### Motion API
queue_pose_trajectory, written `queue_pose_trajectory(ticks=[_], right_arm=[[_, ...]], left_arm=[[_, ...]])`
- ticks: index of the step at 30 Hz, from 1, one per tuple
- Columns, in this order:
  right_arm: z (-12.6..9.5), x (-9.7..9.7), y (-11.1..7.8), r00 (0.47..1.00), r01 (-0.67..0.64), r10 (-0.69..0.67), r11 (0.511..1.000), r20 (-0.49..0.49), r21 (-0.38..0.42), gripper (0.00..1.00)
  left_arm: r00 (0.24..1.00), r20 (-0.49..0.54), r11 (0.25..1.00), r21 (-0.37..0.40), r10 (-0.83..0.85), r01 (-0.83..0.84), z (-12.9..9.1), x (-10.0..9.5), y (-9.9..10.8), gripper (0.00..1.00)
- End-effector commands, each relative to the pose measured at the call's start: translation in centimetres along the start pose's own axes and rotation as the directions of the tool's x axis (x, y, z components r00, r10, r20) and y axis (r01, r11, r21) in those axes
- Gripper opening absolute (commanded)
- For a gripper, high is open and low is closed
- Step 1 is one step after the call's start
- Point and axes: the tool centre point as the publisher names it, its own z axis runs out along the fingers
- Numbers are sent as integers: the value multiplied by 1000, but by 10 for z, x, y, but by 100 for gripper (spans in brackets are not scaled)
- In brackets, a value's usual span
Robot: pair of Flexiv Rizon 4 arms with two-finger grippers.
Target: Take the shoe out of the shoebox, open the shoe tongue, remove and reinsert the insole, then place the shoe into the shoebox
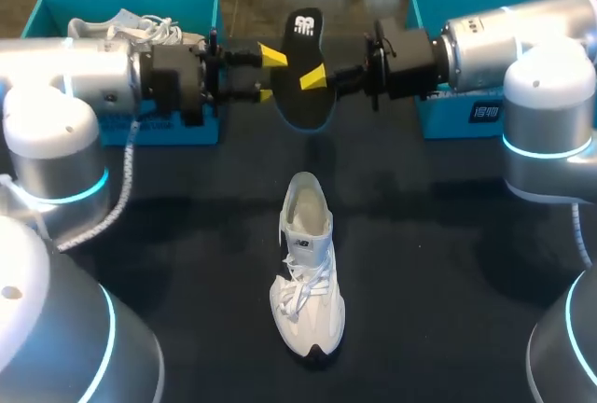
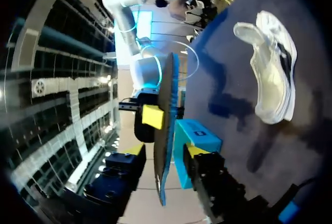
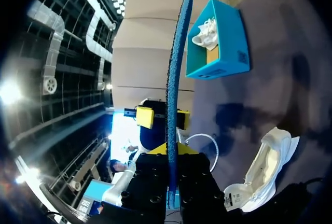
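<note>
The white lace-up sneaker stands upright on the dark table, near the middle, with its toe toward the near edge and its mouth gaping open. Its flat black foam insole with a blue underside is held in the air beyond it, between the two arms. The right gripper pinches the insole, one yellow tip flat on its black face. The left gripper straddles the insole's left side with its jaws spread, a gap showing at each tip.

As I read it, the insole is out and this is a handover or re-grip ahead of reinsertion. The next move calls for one firm hold on the insole. It then has to be kept black face up and slid toe-first down through the mouth without tipping the sneaker. A free gripper steadying the collar would help.

Only the head view shows the insole's printed top face and where the sneaker lies relative to the boxes. A left teal shoebox at the far left holds a second white shoe. A right teal shoebox sits at the far right, its inside hidden by the arm. The wrist views show the insole edge-on, with its blue side and the gap between the left fingertips and the foam, which the head view cannot settle.
</note>
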Motion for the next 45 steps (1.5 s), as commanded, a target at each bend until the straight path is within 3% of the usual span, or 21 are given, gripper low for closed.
queue_pose_trajectory(ticks=[1,11,15,19,22,38,42,45], right_arm=[[-5,-4,-4,1000,25,-25,1000,-9,5,0],[-5,-4,-4,1000,25,-25,1000,-9,5,0],[-8,-6,-4,999,50,-49,999,8,-13,0],[-13,-19,-7,989,144,-147,988,-36,-55,0],[-13,-24,-7,977,208,-210,977,-26,-52,0],[-13,-24,-7,977,208,-210,977,-26,-52,0],[-15,-27,-12,973,228,-229,972,-18,-63,0],[-20,-33,-23,956,289,-292,952,-19,-97,0]], left_arm=[[992,-103,996,39,-77,82,-21,-8,0,100],[992,-103,996,39,-77,82,-21,-8,0,100],[963,-184,980,-82,-195,183,-22,-3,-5,100],[912,-279,949,-183,-301,257,-34,0,-8,100],[888,-349,932,-306,-301,196,-45,0,-11,100],[888,-349,932,-306,-301,196,-45,0,-11,100],[801,-416,881,-385,-431,274,-31,22,-21,100],[647,-450,781,-460,-616,423,-36,28,-23,100]])
